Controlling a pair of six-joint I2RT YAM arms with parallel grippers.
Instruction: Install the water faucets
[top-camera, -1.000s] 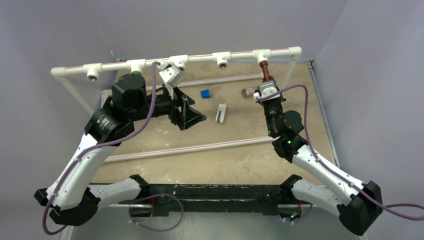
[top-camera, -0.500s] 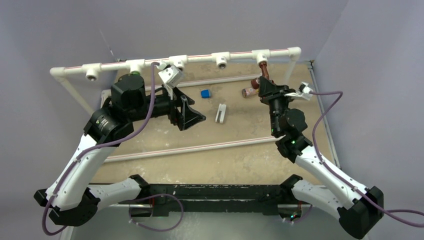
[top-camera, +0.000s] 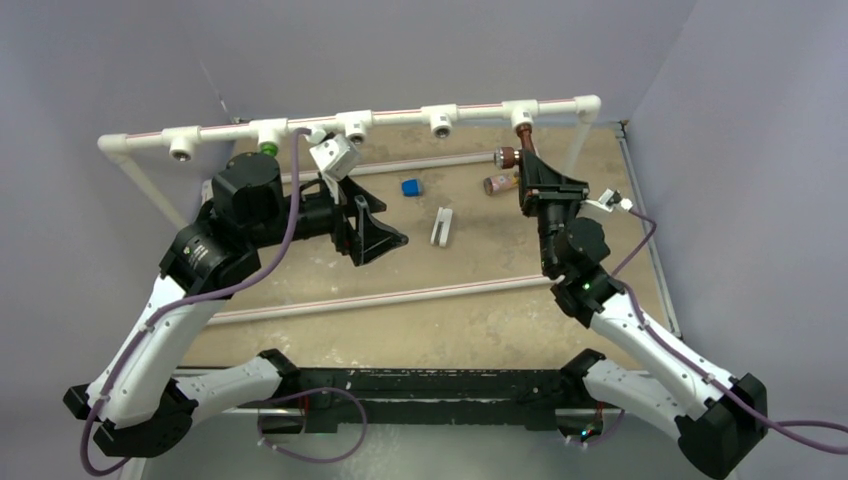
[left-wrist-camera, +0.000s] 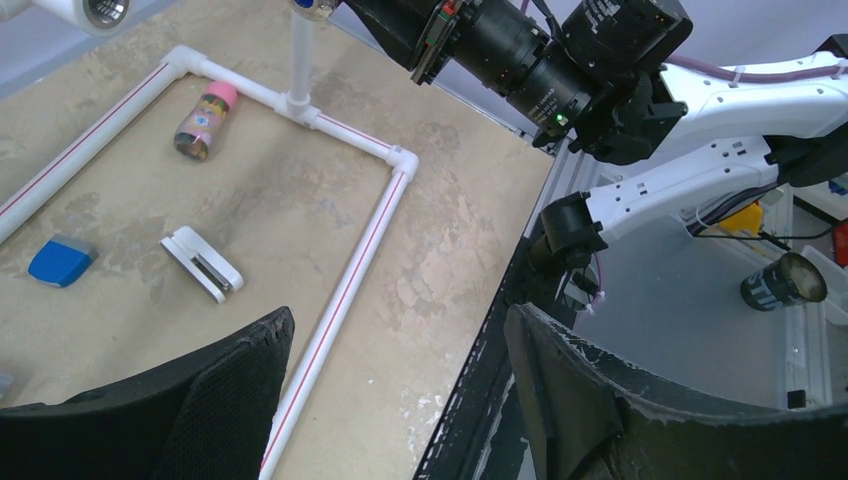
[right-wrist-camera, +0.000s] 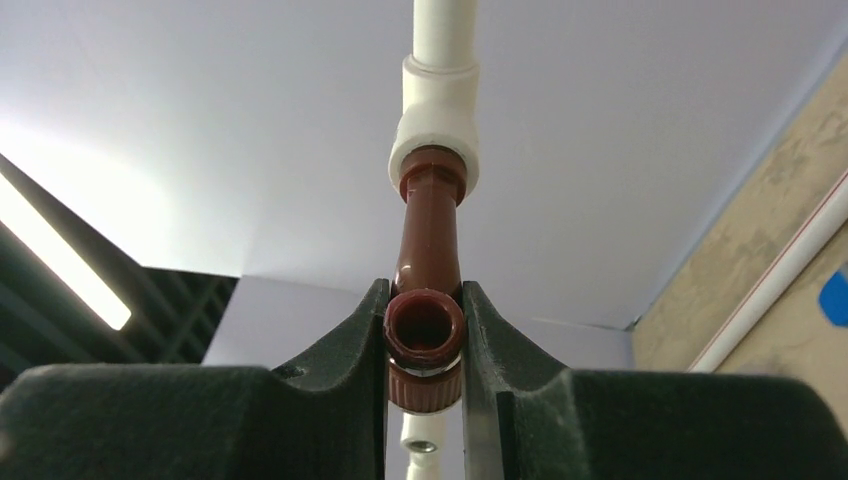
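1. Brown faucet: stem end sits in the mouth of the far-R tee on the pipe rail. Looks seated, but I can't tell how deep.
2. R gripper: narrow, clamped on that faucet's round spout end, one finger each side. Not released yet, so I'd call this one nearly done. Prob. only final seating + let-go remain.
3. Green faucet: only a green bit shows under the 2nd tee from the L, the rest hidden by my L arm. Looks plugged in, but I can't confirm.
4. L gripper: wide, nothing between the fingers, hanging over the table, well apart from both faucets.
5. Overall est.: both faucets are at their tees, none loose on the table. To do: open R and pull clear w/o dragging the faucet out.
6. Views:
   - Top cam gives the whole rail, shows which tee each faucet is at, and is the only view of the green one.
   - R wrist cam alone shows the grip up close: open spout mouth facing the lens, fingers touching both sides.
   - L wrist cam shows the table clutter best: pink-capped cylinder, blue piece, white clip. It also shows the R arm side-on. The clamp itself isn't clear there.
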